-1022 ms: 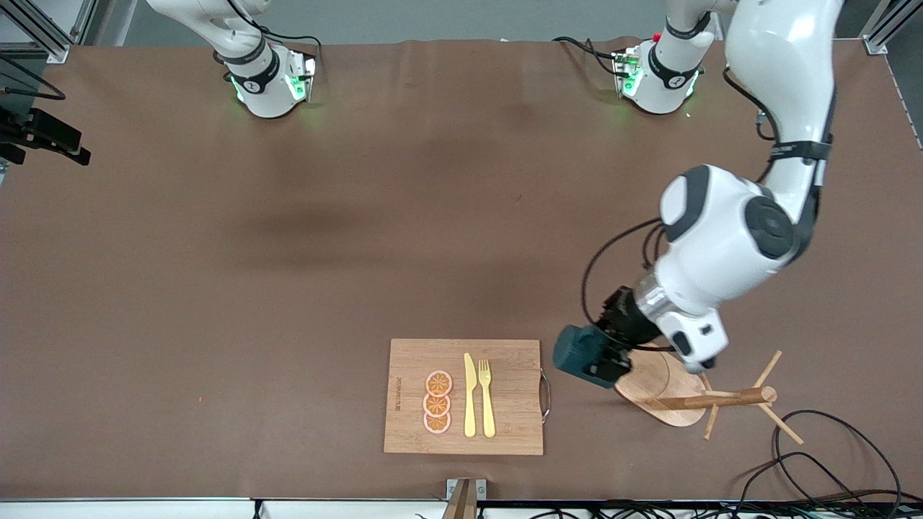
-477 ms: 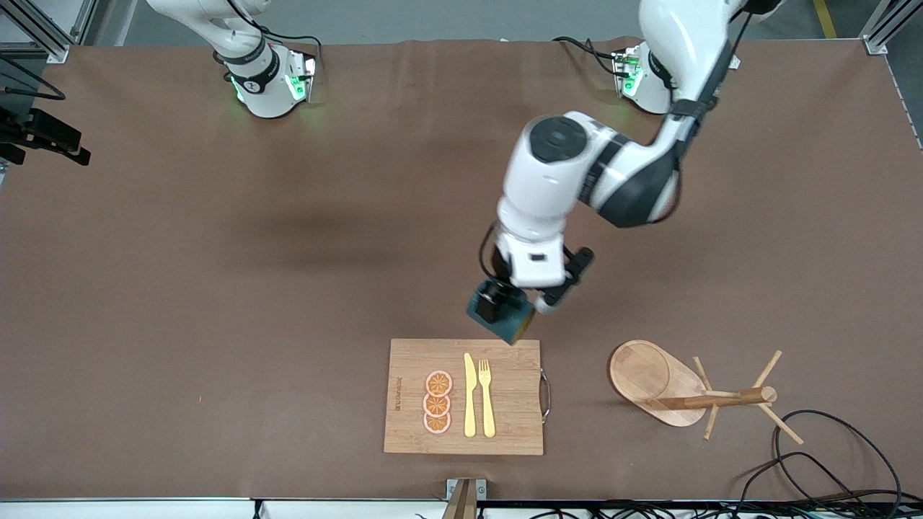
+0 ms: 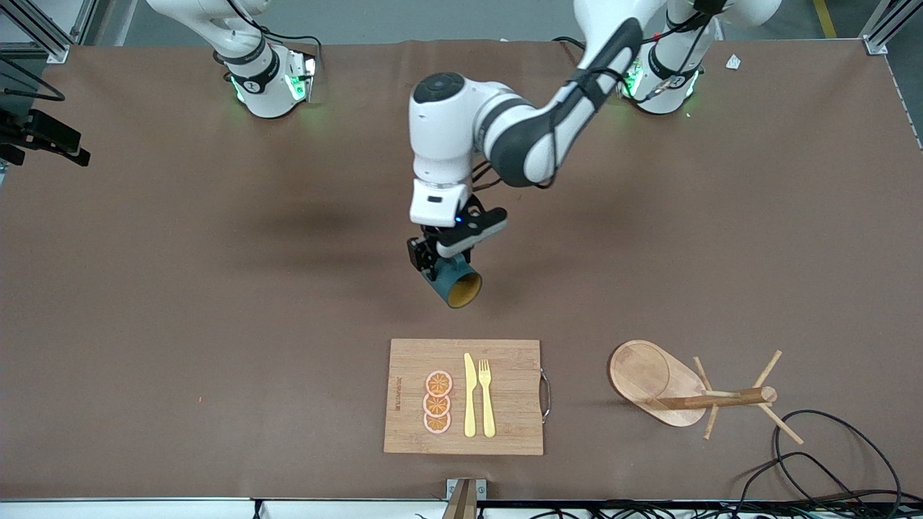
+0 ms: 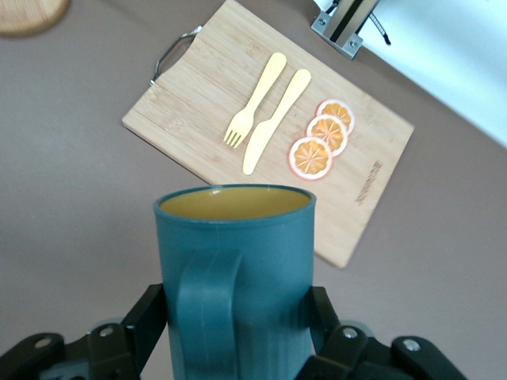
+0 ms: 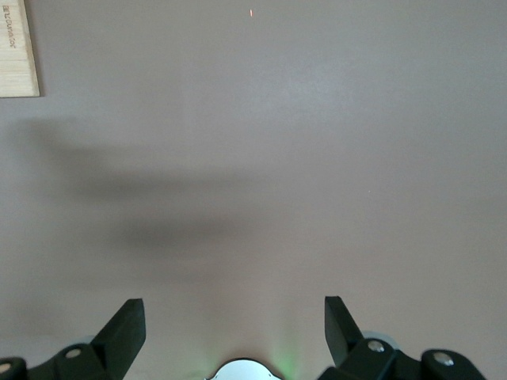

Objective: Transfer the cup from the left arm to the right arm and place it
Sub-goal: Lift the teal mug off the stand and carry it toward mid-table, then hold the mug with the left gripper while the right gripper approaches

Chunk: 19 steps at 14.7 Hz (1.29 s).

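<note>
Front view: my left gripper (image 3: 437, 264) hangs over bare table (image 3: 216, 288), between the two bases and the board (image 3: 465, 396). It clamps the cup (image 3: 454, 282), which is tilted so its yellow mouth faces the camera. The rack (image 3: 692, 393) stands toward the left arm's end of the table. Of the right arm I see only the base and the gripper; it waits.

Left wrist view: the fingers (image 4: 139, 321) press both sides of the cup (image 4: 236, 277), low on its body, handle facing the lens. Past the rim lies the board (image 4: 198, 87) with fork (image 4: 255, 101), knife (image 4: 276, 120) and orange slices (image 4: 322, 141). Only this view shows the handle.

Right wrist view: the right gripper (image 5: 234, 324) is spread wide and empty over bare table (image 5: 277, 119).

My worry: the low grip leaves only the upper cup for the right gripper. If that closes on the handle or off centre, the cup could twist or drop at release.
</note>
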Each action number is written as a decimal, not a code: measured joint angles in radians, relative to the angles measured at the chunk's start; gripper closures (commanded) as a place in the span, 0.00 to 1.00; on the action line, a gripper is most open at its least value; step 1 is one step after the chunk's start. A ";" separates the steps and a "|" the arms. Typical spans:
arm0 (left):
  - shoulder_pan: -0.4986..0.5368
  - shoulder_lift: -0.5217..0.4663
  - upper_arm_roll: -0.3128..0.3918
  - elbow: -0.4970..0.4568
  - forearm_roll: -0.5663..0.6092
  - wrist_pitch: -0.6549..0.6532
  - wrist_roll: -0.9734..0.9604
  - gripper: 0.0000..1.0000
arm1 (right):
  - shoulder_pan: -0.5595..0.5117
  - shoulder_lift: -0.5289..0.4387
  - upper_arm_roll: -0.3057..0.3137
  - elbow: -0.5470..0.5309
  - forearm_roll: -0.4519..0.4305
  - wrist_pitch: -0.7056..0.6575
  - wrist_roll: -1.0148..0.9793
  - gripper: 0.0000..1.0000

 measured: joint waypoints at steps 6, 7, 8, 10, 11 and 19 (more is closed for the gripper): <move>-0.159 0.102 0.001 -0.008 0.356 -0.033 -0.200 0.33 | 0.000 0.029 -0.003 0.002 0.000 0.004 0.001 0.00; -0.181 0.116 0.001 -0.009 0.424 -0.040 -0.239 0.33 | 0.000 0.032 -0.003 0.004 0.000 0.005 0.001 0.00; -0.202 0.132 0.001 -0.010 0.495 -0.049 -0.277 0.33 | 0.000 0.034 -0.003 0.006 0.000 0.005 0.001 0.00; -0.242 0.172 0.002 -0.012 0.609 -0.075 -0.343 0.33 | 0.000 0.042 -0.003 0.008 0.000 0.005 0.001 0.00; -0.259 0.193 0.002 -0.012 0.654 -0.086 -0.380 0.33 | 0.000 0.051 -0.003 0.008 0.000 0.005 0.001 0.00; -0.322 0.328 0.003 -0.012 0.970 -0.233 -0.555 0.32 | 0.000 0.088 -0.004 0.023 0.000 0.043 0.001 0.00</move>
